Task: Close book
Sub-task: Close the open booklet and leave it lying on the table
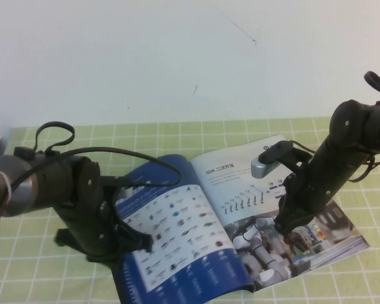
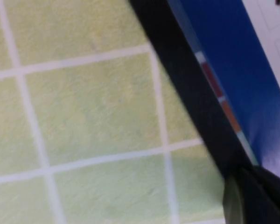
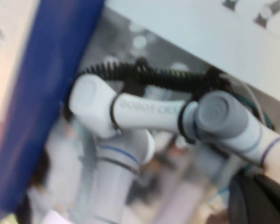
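The glossy paper book [image 1: 183, 221], blue-paged on its left half and printed with white robot arms on its right, lies open on the green checked tablecloth [image 1: 25, 278] between my arms. My left gripper [image 1: 139, 242] sits low at the blue page's outer edge. My right gripper [image 1: 290, 235] is down on the right-hand page, and I cannot tell whether either is spread or clamped.
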### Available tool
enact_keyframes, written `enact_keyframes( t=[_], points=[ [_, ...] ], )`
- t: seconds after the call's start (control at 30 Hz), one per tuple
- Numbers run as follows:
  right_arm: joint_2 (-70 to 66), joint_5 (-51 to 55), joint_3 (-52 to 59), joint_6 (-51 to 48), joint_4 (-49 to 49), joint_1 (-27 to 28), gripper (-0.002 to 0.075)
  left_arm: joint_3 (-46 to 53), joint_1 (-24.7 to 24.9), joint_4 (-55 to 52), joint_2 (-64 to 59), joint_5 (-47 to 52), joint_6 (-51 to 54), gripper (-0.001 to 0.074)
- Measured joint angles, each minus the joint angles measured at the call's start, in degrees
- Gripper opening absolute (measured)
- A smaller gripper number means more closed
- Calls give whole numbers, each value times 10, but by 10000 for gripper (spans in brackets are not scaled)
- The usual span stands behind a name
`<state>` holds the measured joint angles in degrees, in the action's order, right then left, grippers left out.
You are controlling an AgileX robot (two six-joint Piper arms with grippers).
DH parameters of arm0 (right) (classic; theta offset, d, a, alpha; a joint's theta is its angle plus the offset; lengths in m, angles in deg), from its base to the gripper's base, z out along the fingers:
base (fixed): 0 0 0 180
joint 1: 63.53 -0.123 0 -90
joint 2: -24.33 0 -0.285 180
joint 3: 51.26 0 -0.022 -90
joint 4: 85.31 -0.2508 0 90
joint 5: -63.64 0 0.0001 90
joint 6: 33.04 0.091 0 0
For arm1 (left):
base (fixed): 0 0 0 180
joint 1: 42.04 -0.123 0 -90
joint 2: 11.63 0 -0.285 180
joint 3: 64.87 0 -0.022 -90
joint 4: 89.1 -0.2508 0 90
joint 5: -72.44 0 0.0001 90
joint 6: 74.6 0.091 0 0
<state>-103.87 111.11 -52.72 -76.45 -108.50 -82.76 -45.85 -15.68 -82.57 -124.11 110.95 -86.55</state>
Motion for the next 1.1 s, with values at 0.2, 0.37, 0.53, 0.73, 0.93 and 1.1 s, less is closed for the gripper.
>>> enact_keyframes(
  t=[0.2,0.37,0.53,0.73,0.93,1.1],
  points=[
    [-10,-3,1,-34,-99,0,-2,0,29,196,-11,-101,123,-3],
    [-17,10,3,-79,-168,-1,-2,-9,65,295,-19,-157,202,-3],
    [36,7,5,-88,-158,5,-2,-37,92,332,-23,-165,261,-3],
    [196,-1,5,-96,-158,38,-2,-68,99,349,-23,-173,295,-4],
    [258,53,5,-118,-158,40,-2,-108,99,378,-23,-183,330,-3],
    [237,75,8,-122,-158,40,-3,-125,99,358,-23,-152,337,-3]
  ],
)
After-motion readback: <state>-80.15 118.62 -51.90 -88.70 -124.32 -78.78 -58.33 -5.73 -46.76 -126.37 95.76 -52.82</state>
